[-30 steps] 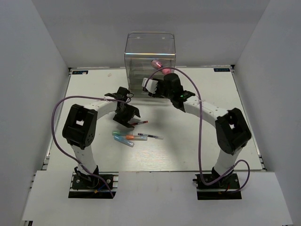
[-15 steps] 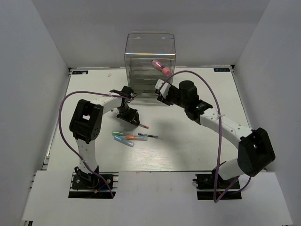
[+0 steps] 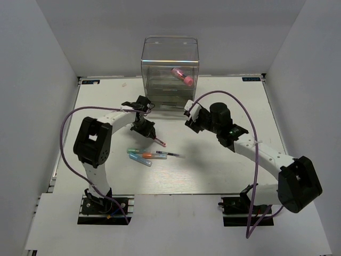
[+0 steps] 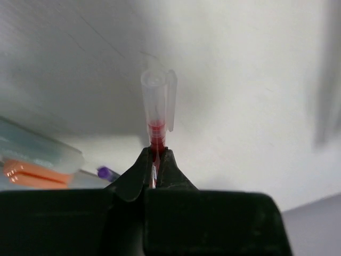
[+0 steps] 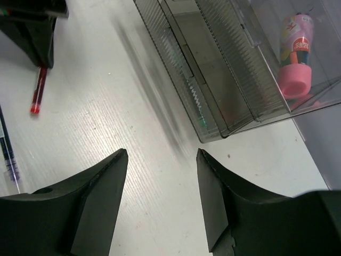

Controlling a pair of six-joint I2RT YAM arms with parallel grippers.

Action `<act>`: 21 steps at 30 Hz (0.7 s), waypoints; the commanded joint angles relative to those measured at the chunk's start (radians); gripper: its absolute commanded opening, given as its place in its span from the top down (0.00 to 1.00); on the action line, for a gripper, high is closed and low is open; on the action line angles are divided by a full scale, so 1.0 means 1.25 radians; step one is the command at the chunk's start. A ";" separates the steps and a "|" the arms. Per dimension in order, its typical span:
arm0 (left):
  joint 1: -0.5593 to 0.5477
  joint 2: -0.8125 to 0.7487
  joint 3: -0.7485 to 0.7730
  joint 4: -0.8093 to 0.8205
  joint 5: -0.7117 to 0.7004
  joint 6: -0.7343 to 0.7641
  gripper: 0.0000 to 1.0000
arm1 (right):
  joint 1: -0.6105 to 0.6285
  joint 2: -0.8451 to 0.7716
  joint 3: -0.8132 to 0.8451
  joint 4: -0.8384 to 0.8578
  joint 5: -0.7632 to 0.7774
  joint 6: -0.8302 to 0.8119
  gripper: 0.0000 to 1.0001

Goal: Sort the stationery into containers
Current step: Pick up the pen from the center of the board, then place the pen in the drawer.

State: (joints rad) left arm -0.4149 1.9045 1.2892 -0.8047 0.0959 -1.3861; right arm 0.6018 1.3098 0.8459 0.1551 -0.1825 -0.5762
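Note:
My left gripper point(image 3: 145, 127) point(image 4: 156, 154) is shut on a thin red pen point(image 3: 159, 141) point(image 4: 157, 106), whose clear-capped end sticks out past the fingertips just over the table. The clear organiser point(image 3: 169, 69) point(image 5: 224, 80) stands at the back, with a pink tube point(image 3: 182, 76) point(image 5: 295, 58) lying in its upper part. In front of the drawers my right gripper point(image 3: 193, 121) point(image 5: 161, 152) hangs open and empty. Blue and orange markers point(image 3: 141, 156) point(image 4: 32, 173) and a dark pen point(image 3: 169, 154) point(image 5: 8, 152) lie on the table near the middle.
White walls close in the table point(image 3: 234, 160) on the left, right and back. The left arm's purple cable point(image 3: 66, 133) loops over the left side and the right arm's cable point(image 3: 250, 122) arches over the right side.
My left gripper has closed on the red pen. My right arm has pulled back from the organiser toward the near right and opened wider, leaving the pink tube inside.

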 commanded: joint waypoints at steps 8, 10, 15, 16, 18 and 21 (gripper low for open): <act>-0.004 -0.160 0.102 0.095 -0.044 -0.007 1.00 | -0.015 -0.075 -0.110 0.004 -0.016 0.009 0.42; -0.004 -0.142 0.143 0.112 -0.044 -0.015 1.00 | -0.016 -0.097 -0.128 0.000 -0.020 0.004 0.44; -0.004 -0.085 0.226 0.134 -0.063 -0.050 1.00 | -0.018 -0.138 -0.192 -0.027 -0.050 0.001 0.48; -0.004 -0.078 0.227 0.148 -0.073 -0.057 1.00 | -0.016 -0.142 -0.203 -0.030 -0.050 0.001 0.48; -0.004 -0.069 0.227 0.191 -0.084 -0.088 1.00 | -0.016 -0.148 -0.218 -0.032 -0.053 -0.003 0.48; -0.004 -0.060 0.227 0.208 -0.100 -0.129 1.00 | -0.016 -0.158 -0.236 -0.032 -0.050 -0.008 0.50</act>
State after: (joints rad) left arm -0.4149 1.8286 1.5467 -0.5922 0.0166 -1.4792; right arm 0.5835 1.1374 0.5667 0.1055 -0.2237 -0.5827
